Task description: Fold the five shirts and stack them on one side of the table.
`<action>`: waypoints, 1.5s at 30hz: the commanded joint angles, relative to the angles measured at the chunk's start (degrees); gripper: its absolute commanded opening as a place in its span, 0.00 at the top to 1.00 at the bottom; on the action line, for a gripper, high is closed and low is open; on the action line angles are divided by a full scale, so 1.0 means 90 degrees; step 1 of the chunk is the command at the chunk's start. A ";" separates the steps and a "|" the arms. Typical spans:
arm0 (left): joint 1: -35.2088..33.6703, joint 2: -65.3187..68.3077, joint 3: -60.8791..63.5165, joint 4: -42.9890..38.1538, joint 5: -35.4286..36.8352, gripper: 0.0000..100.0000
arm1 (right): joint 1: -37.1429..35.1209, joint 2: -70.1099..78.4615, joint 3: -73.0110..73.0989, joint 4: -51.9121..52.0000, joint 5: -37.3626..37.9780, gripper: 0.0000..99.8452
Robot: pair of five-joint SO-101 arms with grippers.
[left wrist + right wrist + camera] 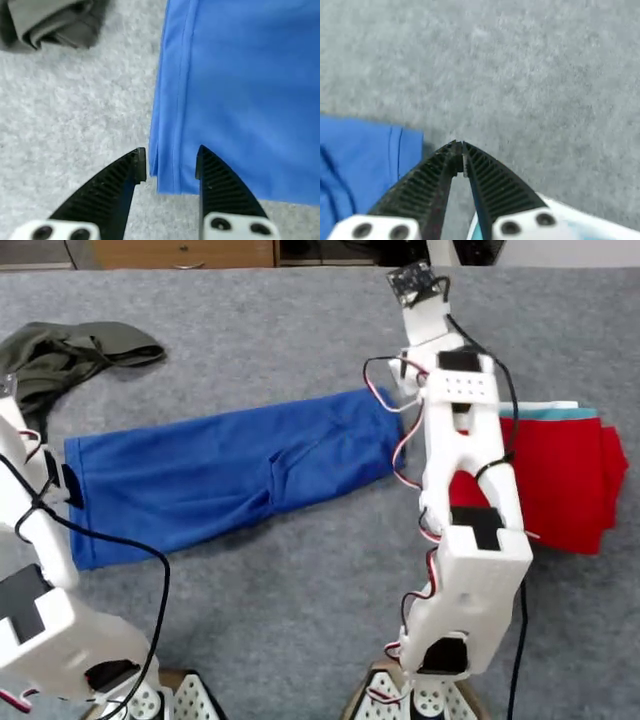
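Note:
A blue shirt (230,475), folded into a long strip, lies across the middle of the grey table. My left gripper (68,485) sits at its left end. In the left wrist view it (170,162) is open, its fingers on either side of the blue shirt's (240,100) hemmed corner. An olive shirt (70,355) lies crumpled at the back left, also visible as the olive shirt (50,22). A folded red shirt (560,480) tops a teal and a white one at the right. My right gripper (460,147) is shut on nothing, just past the blue shirt's (365,160) right end.
The right arm (470,510) stretches over the table between the blue shirt and the red stack, covering part of the stack. Bare grey carpet (300,620) lies in front of the blue shirt and behind it. The white shirt's edge (600,225) shows beside the right gripper.

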 commanded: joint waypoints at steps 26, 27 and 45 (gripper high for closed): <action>0.0117 0.1851 -0.0176 -0.1543 0.0117 0.83 | -0.0396 -0.0454 0.0943 -0.1514 -0.0020 1.00; 0.0117 0.1900 -0.0166 -0.1612 0.0127 0.83 | -0.0396 -0.0454 0.0952 -0.1534 -0.0020 1.00; 0.0332 0.1626 -0.0987 -0.0860 0.0088 0.98 | -0.0337 -0.0523 0.0923 -0.1524 -0.0322 1.00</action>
